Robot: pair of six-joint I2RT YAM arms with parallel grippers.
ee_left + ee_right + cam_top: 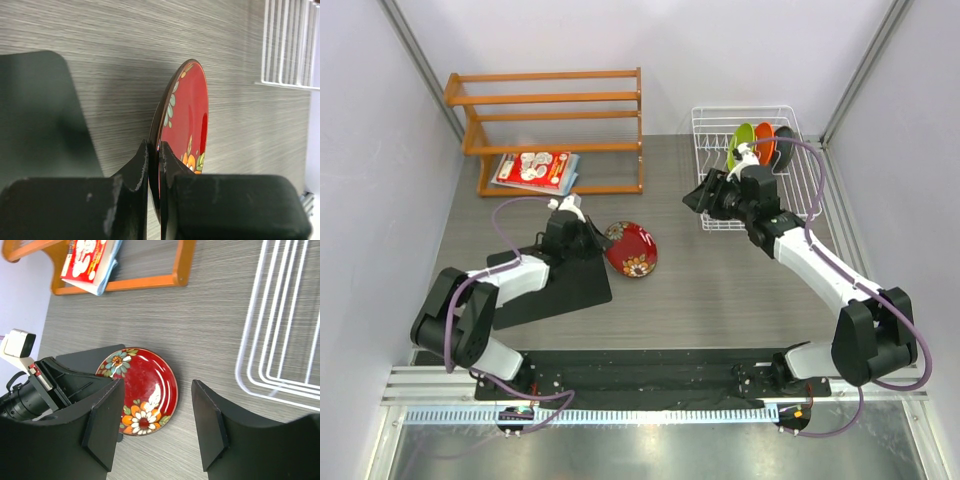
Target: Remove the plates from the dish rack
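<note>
Red plate pinched at rim by left tool, held tilted over desk; best laid flat before release. Right tool open, empty, beside rack.

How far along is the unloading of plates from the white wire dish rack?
Done: the dark red patterned round plate is out of the white wire dish rack. In hand: the left gripper pinches its rim, not yet released; the right gripper is open and empty near the rack. Remaining: the lime green plate, bright orange plate and dark grey plate stand in the rack.
</note>
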